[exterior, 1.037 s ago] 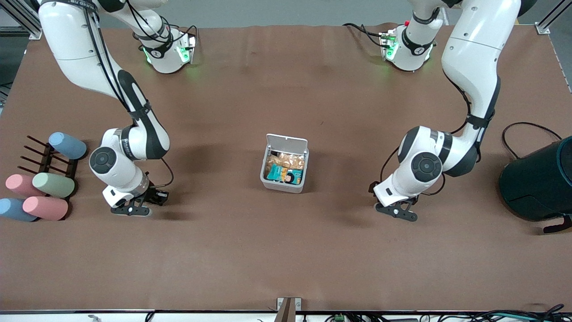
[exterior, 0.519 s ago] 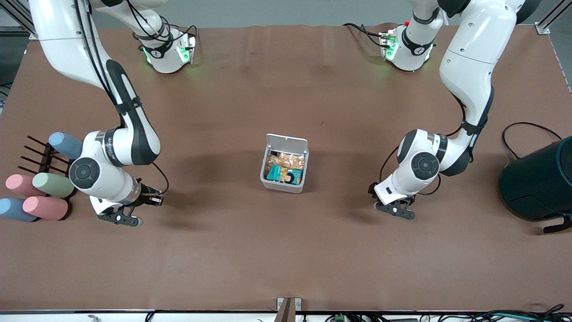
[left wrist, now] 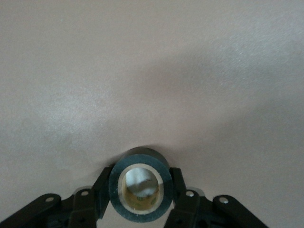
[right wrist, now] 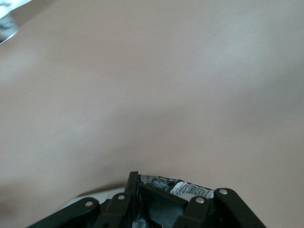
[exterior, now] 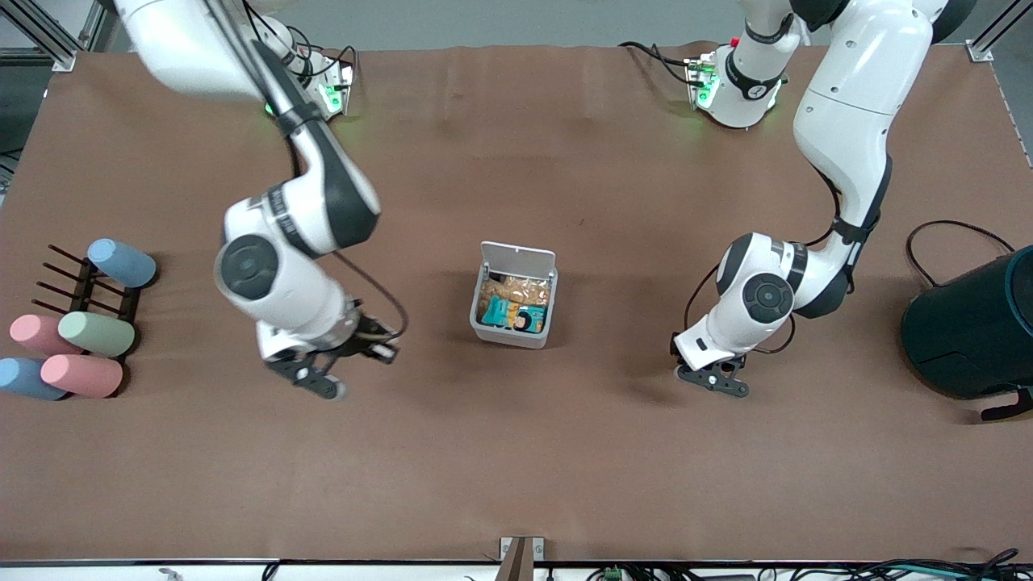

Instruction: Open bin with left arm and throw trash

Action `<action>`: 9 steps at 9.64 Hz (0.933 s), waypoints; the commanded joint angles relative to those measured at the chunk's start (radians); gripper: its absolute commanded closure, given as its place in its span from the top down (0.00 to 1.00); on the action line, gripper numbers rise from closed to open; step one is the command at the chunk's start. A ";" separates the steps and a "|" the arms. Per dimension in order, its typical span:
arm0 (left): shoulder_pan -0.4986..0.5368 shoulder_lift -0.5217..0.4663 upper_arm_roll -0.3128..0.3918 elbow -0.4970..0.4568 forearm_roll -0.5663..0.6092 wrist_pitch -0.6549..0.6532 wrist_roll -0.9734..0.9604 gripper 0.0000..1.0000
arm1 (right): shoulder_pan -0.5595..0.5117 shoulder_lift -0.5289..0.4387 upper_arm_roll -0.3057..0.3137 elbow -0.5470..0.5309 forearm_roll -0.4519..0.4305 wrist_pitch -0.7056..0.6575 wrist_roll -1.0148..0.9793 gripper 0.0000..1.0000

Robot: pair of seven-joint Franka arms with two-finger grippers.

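- Swung away from the pastel cylinders (exterior: 97, 333) since a second ago, the right arm now hangs much closer to the bin (exterior: 484, 327). It has risen higher over the table (exterior: 516, 468).
- Five cylinders lie in the same place as before at the right arm's end of the table: two blue, two pink and one green. They rest on and beside a dark rack (exterior: 81, 284).
- The right gripper (exterior: 323, 386) hovers over bare table between the cylinders and the bin. Its fingers are clenched on a dark packet (right wrist: 164, 186) with a white printed label, as the right wrist view shows.
- The bin sits in the middle of the table, a small white-grey box. Its lid (exterior: 519, 261) stands upright on the edge farthest from the front camera.
- Orange and teal wrappers (exterior: 516, 305) show in the bin's open top.
- The left gripper (exterior: 714, 384) is low over the table, between the small bin and the big dark bin (exterior: 968, 327). It has shifted only a little since the earlier frame.
- In the left wrist view a black roll (left wrist: 140, 156) with a pale core sits between this gripper's fingers (left wrist: 178, 183). They press on both of its sides, so the gripper is grasping the roll.
- The big dark bin rests at the left arm's end of the table, unmoved, with a black cable (exterior: 956, 226) looping beside it.
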 commanded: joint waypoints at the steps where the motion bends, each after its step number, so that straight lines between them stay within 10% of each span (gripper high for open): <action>1: 0.006 -0.021 -0.053 0.024 -0.011 -0.006 -0.023 0.00 | 0.092 0.011 -0.008 0.025 0.051 0.088 0.113 0.08; 7: -0.011 -0.031 -0.203 0.090 -0.010 -0.021 -0.289 0.00 | 0.238 0.053 -0.009 0.019 0.056 0.194 0.201 0.17; 9: -0.005 -0.031 -0.274 0.106 -0.011 -0.021 -0.372 0.00 | 0.244 0.067 -0.008 0.016 0.053 0.184 0.183 0.69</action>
